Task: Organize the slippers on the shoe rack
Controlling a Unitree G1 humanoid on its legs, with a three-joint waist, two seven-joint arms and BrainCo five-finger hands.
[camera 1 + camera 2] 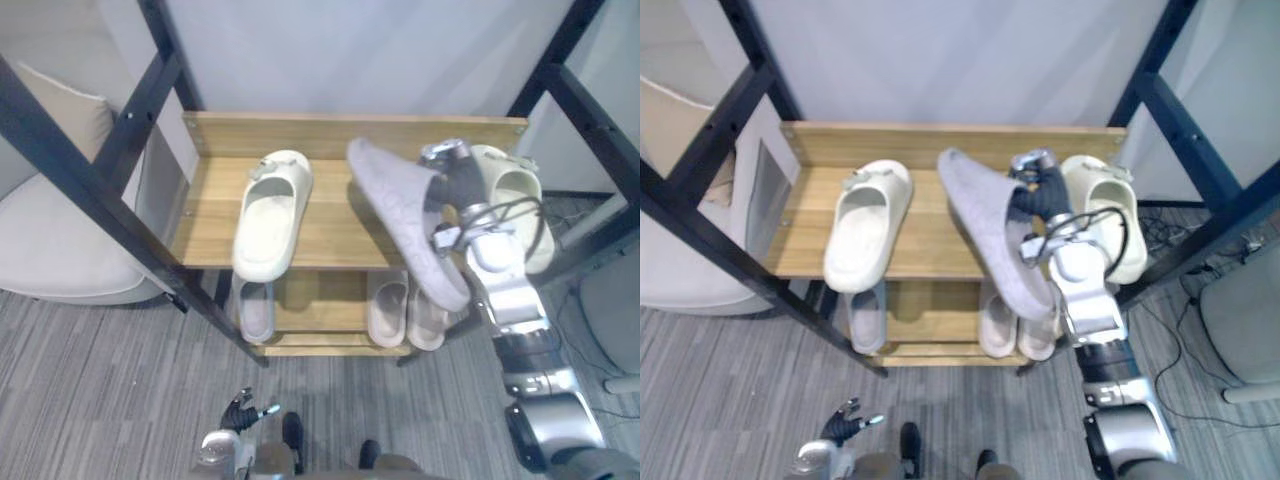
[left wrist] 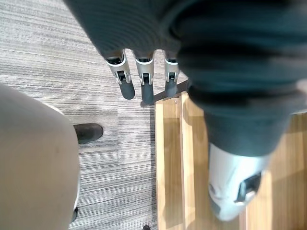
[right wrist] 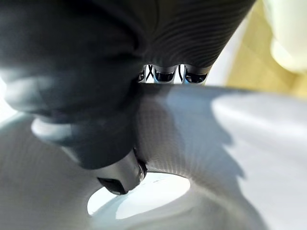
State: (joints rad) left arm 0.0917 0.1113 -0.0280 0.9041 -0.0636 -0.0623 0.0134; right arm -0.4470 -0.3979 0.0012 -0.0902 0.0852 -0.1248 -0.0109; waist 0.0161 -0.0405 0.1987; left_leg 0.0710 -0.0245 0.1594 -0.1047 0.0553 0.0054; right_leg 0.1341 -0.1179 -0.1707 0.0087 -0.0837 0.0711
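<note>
The grey slipper (image 1: 400,215) is gripped by the right hand (image 1: 452,182). In the right wrist view the thumb is hooked into its opening and the fingers (image 3: 165,75) are curled over its strap. It is held tilted, sole outward, above the top shelf (image 1: 330,230) of the rack (image 1: 350,135), between the two cream slippers. The left hand (image 1: 240,410) is seen low in front of the rack, fingers straight and nothing held.

The task is judged partly done. The left cream slipper (image 1: 272,215) is laid near the shelf's left end, its near end just past the front edge. The right cream slipper (image 1: 515,195) is at the right end. Three lower slippers (image 1: 388,305) are stored on the lower shelf (image 1: 320,300), one at the left and two at the right. The held slipper is not yet set down; the gap beside the lone lower one may be meant for it.

Open room is found mid-shelf. The black frame bars (image 1: 100,190) at either side should be avoided, as should the right cream slipper, just beside the hand.
</note>
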